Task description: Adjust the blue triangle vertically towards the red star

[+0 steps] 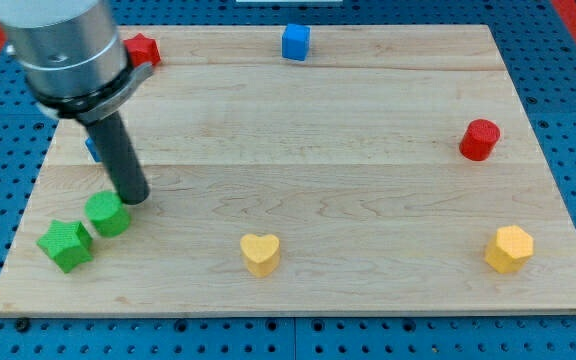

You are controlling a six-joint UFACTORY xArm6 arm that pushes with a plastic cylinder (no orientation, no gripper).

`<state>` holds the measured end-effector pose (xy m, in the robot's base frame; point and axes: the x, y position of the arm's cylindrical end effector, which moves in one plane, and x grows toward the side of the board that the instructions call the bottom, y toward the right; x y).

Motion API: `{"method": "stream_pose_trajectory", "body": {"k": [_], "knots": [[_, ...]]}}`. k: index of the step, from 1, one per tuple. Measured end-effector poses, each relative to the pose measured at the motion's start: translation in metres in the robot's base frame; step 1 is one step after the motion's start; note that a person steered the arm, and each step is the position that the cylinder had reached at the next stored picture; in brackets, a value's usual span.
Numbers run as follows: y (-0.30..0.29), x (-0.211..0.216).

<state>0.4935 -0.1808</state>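
Note:
The blue triangle (91,149) is almost wholly hidden behind the rod at the view's left; only a sliver of blue shows. The red star (145,48) sits near the board's top left corner, partly covered by the arm's grey body. My tip (134,197) rests on the board just below and right of the blue sliver, just behind and right of a green round block (108,213).
A green star (66,244) lies at the bottom left next to the green round block. A blue cube (295,42) is at the top centre. A red cylinder (479,139) is at the right. A yellow heart (260,253) and a yellow hexagon (509,248) are near the bottom edge.

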Motion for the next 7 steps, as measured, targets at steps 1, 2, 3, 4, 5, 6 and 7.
{"method": "stream_pose_trajectory", "body": {"k": [1, 2, 3, 4, 5, 6, 7], "knots": [[0.016, -0.003], [0.008, -0.009], [-0.024, -0.030], [-0.020, -0.056], [-0.007, -0.056], [-0.006, -0.056], [-0.004, -0.027]]}}
